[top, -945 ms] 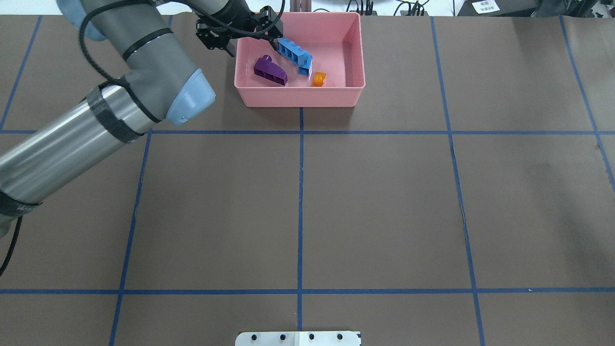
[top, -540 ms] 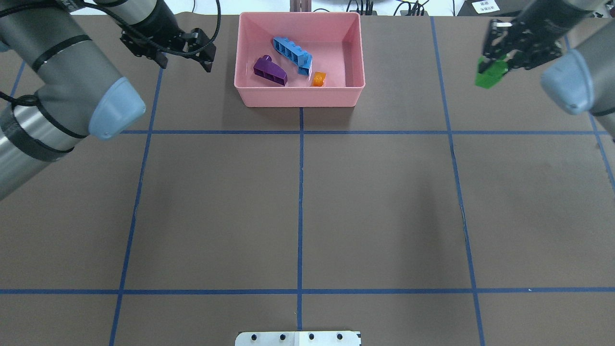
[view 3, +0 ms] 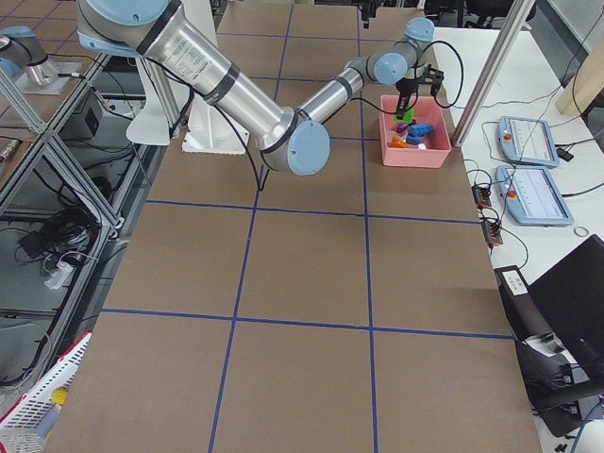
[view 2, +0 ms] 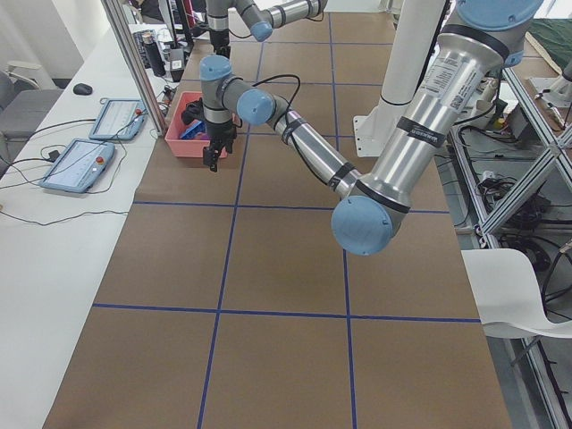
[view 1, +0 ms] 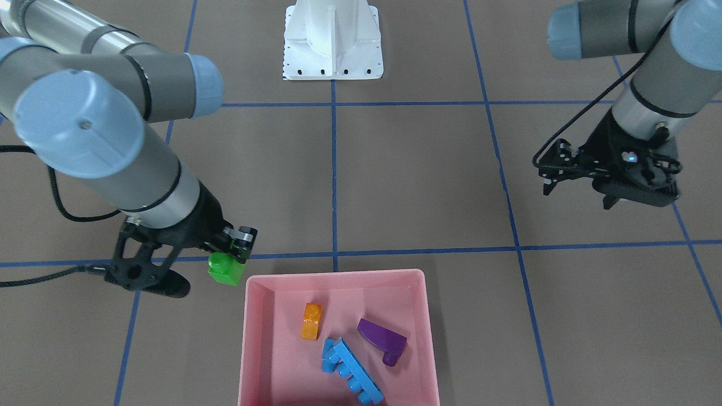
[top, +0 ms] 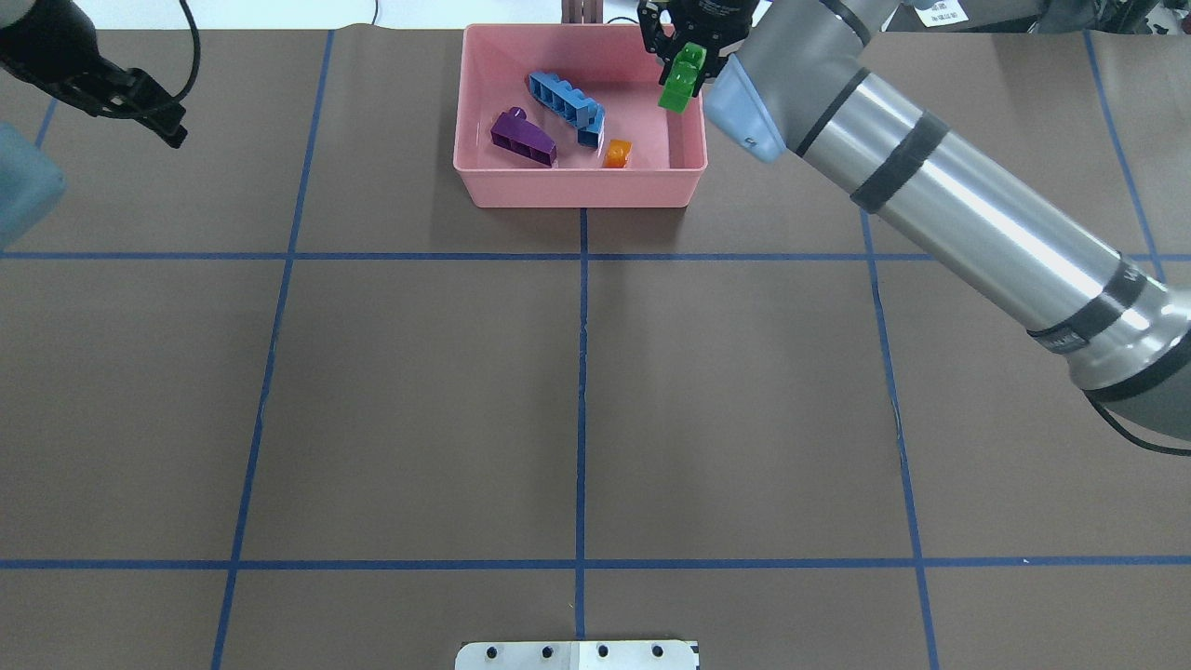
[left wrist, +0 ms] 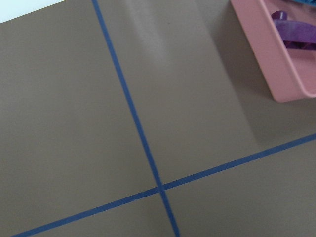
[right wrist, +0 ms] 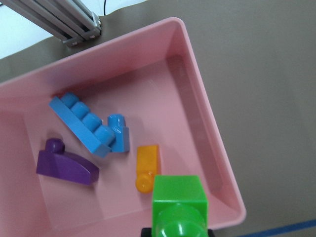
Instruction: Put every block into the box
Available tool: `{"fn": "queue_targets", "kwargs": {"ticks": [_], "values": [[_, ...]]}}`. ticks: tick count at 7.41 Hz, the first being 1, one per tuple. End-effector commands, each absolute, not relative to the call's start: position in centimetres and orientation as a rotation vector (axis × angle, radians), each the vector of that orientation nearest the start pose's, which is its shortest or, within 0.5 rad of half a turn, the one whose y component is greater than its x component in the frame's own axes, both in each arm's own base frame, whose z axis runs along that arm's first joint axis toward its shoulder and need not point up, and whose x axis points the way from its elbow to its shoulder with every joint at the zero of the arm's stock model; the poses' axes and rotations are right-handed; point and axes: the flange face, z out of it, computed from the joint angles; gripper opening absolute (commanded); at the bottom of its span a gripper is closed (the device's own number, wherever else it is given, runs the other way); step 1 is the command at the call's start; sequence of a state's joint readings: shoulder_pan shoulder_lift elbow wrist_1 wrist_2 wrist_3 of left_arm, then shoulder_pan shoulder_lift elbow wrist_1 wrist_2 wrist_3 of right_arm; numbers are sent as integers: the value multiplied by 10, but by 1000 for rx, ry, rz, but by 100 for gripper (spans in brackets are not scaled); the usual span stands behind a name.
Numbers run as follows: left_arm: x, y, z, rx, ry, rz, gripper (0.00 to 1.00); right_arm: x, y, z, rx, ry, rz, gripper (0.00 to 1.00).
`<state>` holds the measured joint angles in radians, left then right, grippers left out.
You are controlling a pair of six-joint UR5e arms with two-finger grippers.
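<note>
Right fingers [view 1: 243, 235] clamped on green brick [top: 679, 82], stud up, long axis upright | left fingers [top: 163, 126] apart

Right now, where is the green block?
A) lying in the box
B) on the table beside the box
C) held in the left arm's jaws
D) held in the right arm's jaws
D: the right arm's jaws are shut on the green block, in the air by the box rim.

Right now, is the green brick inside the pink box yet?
Not yet: the right claw grips the green brick, lifted near the box's edge.
</note>
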<state>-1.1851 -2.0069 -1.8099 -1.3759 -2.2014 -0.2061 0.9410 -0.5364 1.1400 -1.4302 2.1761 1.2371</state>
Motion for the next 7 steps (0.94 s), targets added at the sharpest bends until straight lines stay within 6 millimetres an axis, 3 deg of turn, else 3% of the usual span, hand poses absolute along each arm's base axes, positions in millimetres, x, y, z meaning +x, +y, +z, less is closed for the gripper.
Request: {"fn": "queue_targets", "kwargs": {"ticks": [1, 2, 3, 4, 5, 6, 7], "values": [[113, -591, 378, 240, 721, 336, 100, -472, -735, 160, 5, -919, 353, 0], [92, -587, 397, 228, 719, 324, 100, -492, -737, 165, 21, -909, 346, 5], [82, -589, 403, 231, 716, 333, 100, -491, -738, 164, 23, -914, 341, 99], [76, -590, 411, 227, 713, 335, 100, -482, -737, 154, 28, -932, 339, 100], [76, -590, 421, 213, 711, 340, 100, -460, -730, 163, -6, -970, 322, 100], [69, -588, 428, 210, 707, 339, 100, -404, -715, 210, -40, -1012, 321, 100], [63, -589, 442, 198, 703, 349, 100, -343, -688, 273, -19, -1024, 297, 100]]}}
